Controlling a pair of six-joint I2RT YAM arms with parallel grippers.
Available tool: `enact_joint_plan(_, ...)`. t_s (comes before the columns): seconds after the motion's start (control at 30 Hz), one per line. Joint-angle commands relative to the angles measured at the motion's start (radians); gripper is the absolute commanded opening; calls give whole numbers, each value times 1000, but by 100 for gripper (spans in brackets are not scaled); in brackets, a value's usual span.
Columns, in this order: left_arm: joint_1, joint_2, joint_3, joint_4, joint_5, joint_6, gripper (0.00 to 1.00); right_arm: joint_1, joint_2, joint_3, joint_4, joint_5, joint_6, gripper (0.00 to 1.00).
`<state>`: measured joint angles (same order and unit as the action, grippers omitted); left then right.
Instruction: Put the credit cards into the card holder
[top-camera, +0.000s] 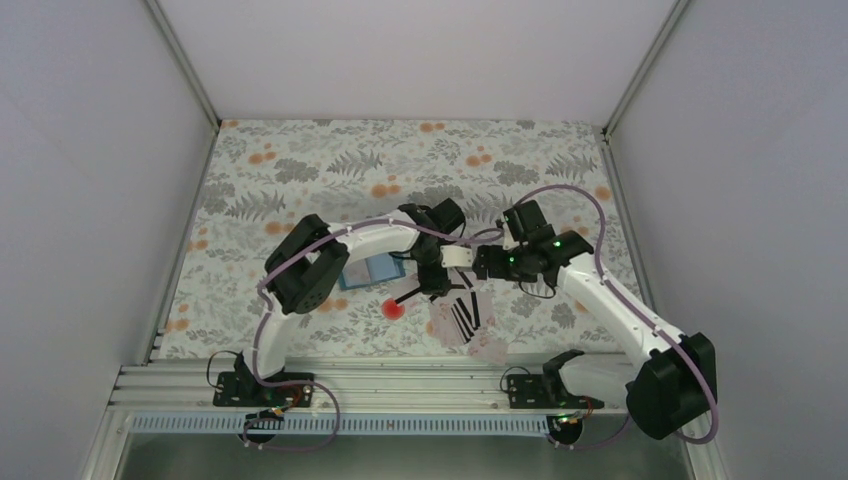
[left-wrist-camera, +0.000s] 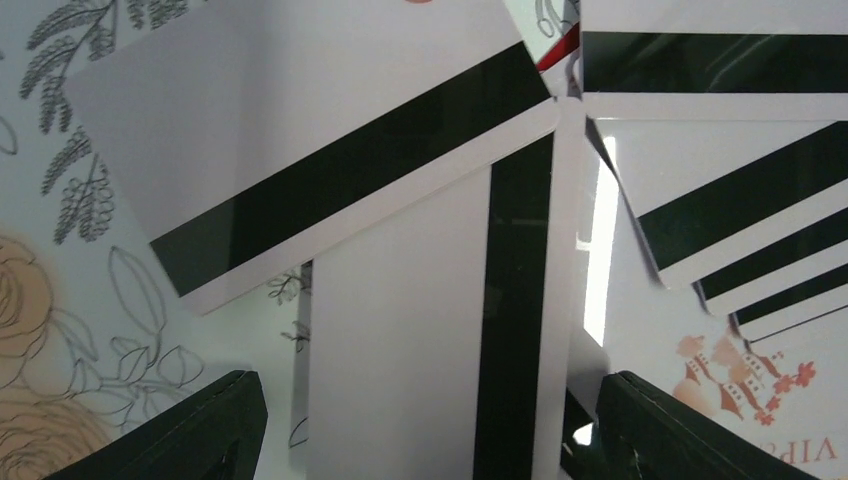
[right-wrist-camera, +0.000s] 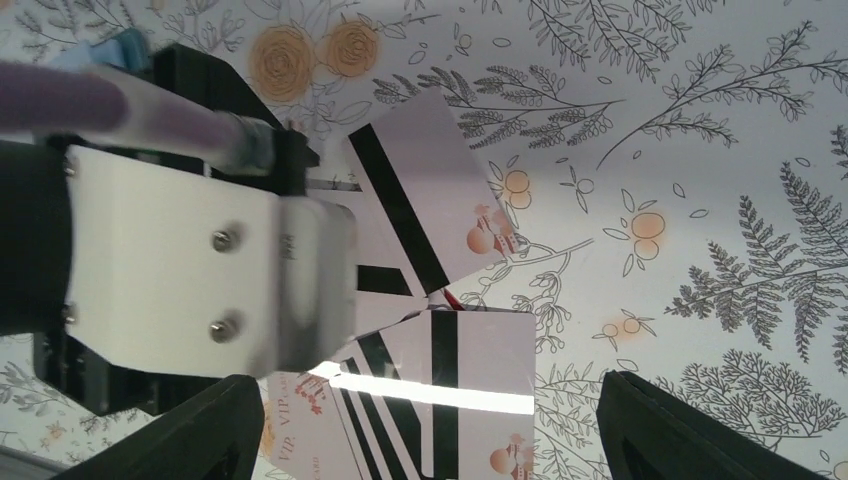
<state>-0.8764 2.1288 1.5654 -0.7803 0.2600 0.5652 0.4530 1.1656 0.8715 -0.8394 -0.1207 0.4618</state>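
Note:
Several pale credit cards (top-camera: 460, 316) with black stripes lie fanned on the floral cloth. My left gripper (top-camera: 437, 288) is open and low over them. In the left wrist view its fingers (left-wrist-camera: 205, 430) straddle one card (left-wrist-camera: 400, 340) lying lengthwise between them; I cannot tell if they touch it. A sliver of the red card (left-wrist-camera: 560, 50) shows under the fan. My right gripper (top-camera: 480, 264) is open and empty beside the left one, above the cards (right-wrist-camera: 470, 380). The blue card holder (top-camera: 364, 272) lies left of the cards, partly hidden by the left arm; a corner of the holder (right-wrist-camera: 118, 45) shows in the right wrist view.
A round red spot (top-camera: 393, 308) sits on the cloth between the holder and the cards. The left gripper's white body (right-wrist-camera: 200, 270) fills the left of the right wrist view. White walls enclose the floral table (top-camera: 300, 160). A metal rail (top-camera: 400, 385) runs along the near edge.

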Motion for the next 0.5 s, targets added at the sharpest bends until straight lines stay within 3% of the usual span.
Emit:
enact_joint_plan(0.0, -21, 21, 42, -24, -20, 13, 82, 6, -30, 0, 20, -36, -22, 85)
enact_joint_plan(0.17, -21, 40, 61, -56, 4, 20, 76, 6, -38, -1, 23, -47, -25, 85)
enact_joint_plan(0.47, -20, 53, 77, -81, -22, 51, 75, 6, -55, -5, 28, -72, -25, 85)
